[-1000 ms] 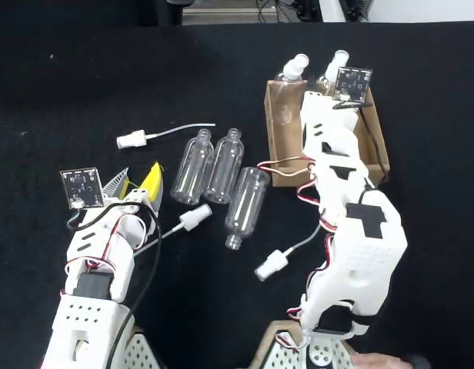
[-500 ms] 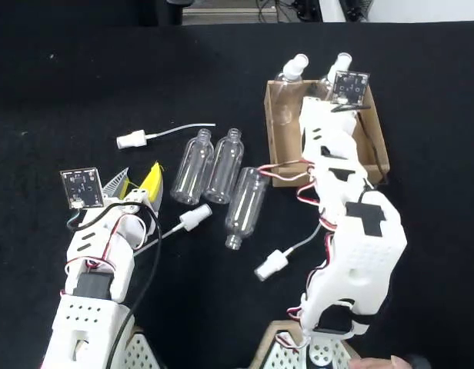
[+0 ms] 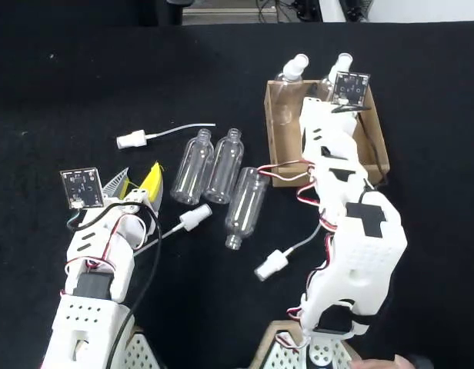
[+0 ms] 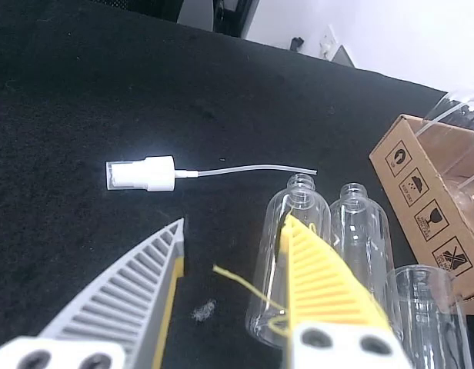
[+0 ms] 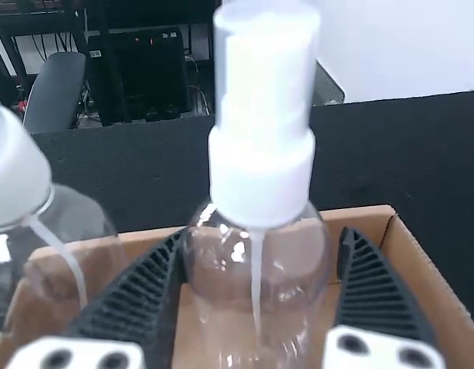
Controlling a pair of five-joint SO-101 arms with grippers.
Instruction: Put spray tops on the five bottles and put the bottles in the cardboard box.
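The cardboard box (image 3: 277, 146) stands at the back right and holds two upright bottles with white spray tops (image 3: 298, 64) (image 3: 342, 61). My right gripper (image 5: 264, 234) hangs over the box, open, with one finger on each side of the right capped bottle (image 5: 256, 269). The other capped bottle (image 5: 37, 223) stands beside it. Three uncapped clear bottles (image 3: 192, 165) (image 3: 224, 164) (image 3: 247, 204) lie mid-table. Loose spray tops lie at the back left (image 3: 133, 139), near the bottles (image 3: 192, 218) and in front (image 3: 272, 265). My left gripper (image 3: 139, 173) is open and empty just left of the bottles (image 4: 295, 261).
The black tablecloth (image 3: 83, 77) covers the table, with free room at the back left and far right. The right arm (image 3: 329, 146) stretches across the box's front wall, and its red and white cables hang beside the box.
The right wrist has shifted a little over the box, and the right capped bottle's top has moved slightly to the right. The left arm has kept still.
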